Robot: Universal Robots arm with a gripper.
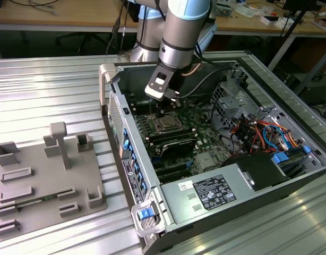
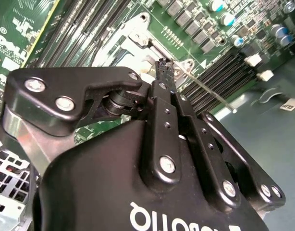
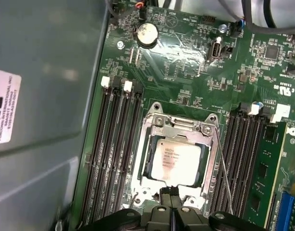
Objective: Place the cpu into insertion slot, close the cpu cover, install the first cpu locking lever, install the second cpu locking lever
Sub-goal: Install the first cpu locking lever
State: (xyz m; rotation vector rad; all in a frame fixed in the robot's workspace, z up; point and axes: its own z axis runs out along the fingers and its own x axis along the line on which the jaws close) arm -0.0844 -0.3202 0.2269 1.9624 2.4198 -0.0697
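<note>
cpu [image 3: 172,159] is down in the insertion slot [image 3: 148,159], silvery face up, sitting square inside the dark socket. And the cpu cover [image 3: 181,127] is lying flat over it: the metal frame rings the chip on all sides, and the face shows through the open centre. In the exterior view that socket sits just left of the frame's centre, inside the open computer case [image 1: 126,138], on the green motherboard [image 1: 205,133].

Right over it comes the arm [image 1: 179,32], reaching down from the upper middle of the frame. The gripper [image 3: 171,192] is at the socket's edge, fingertips pressed tight together with only a hairline seam between them and nothing visible in their grasp. The second wrist view agrees: both black fingers meet in one point just above the cover's rim.

Look at the thin wire lever [image 3: 223,163]: it runs along one side of the socket, between the cover and a bank of long black memory slots [image 3: 248,154]. Whether it's latched, I can't tell.

Over at the exterior view's left, a grey fixture tray [image 1: 46,175] rests on the ribbed metal table [image 1: 46,90], well apart from the case.
</note>
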